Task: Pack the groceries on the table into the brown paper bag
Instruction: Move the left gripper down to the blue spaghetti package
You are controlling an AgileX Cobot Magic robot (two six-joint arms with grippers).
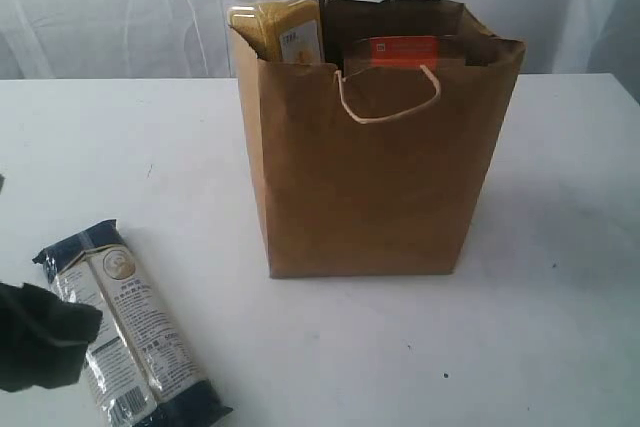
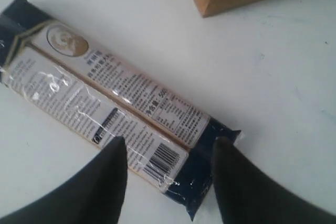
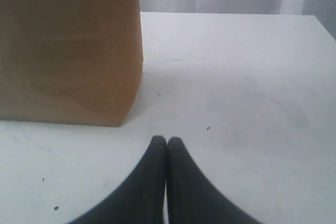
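Lying flat at the near left of the table: long clear-and-navy noodle packet, well apart from the brown paper bag.

Edges and clearance:
- Far table edge visible behind the bag, against a white curtain.
- Bare tabletop to the right of the bag, in front of it, and between bag and packet.
- Near end of the packet close to the lower border of the exterior view.

Orientation:
- Packet long axis running from far left to near right; navy band at each end, printed side up.
- Bag upright, mouth open upward, one white cord handle hanging over the near face.

Bag contents:
- Yellow-grain bottle with white cap upright in the far-left corner, cap above the rim.
- Brown orange-labelled pouch upright toward the middle, label just above the rim.
- Remainder of the interior hidden.

Grippers:
- Left gripper: fingers about half open, one tip on either side of the packet's barcode end; nothing clamped; contact with the packet cannot be determined.
- Right gripper: fingers pressed together, nothing between them, over bare table beside the bag's base.
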